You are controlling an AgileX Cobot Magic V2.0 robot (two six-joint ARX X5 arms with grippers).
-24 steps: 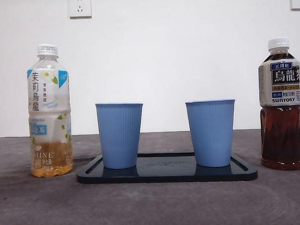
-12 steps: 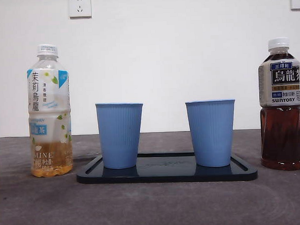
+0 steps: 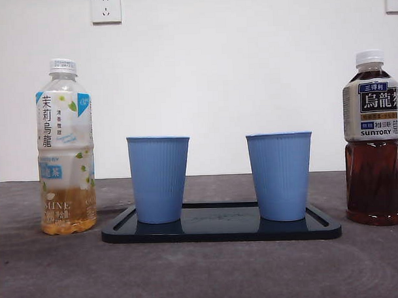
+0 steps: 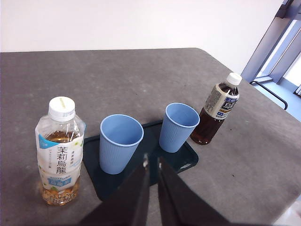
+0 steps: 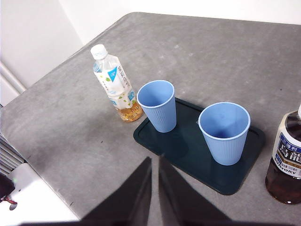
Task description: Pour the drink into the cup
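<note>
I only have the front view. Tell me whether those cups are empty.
Observer: Both are empty: the cup by the pale bottle and the cup by the dark bottle.
Operator: Now place the tools.
Observer: The left tool hangs above the table, holding nothing.
Operator: And the right.
Observer: The right tool hangs above the table too, holding nothing.
</note>
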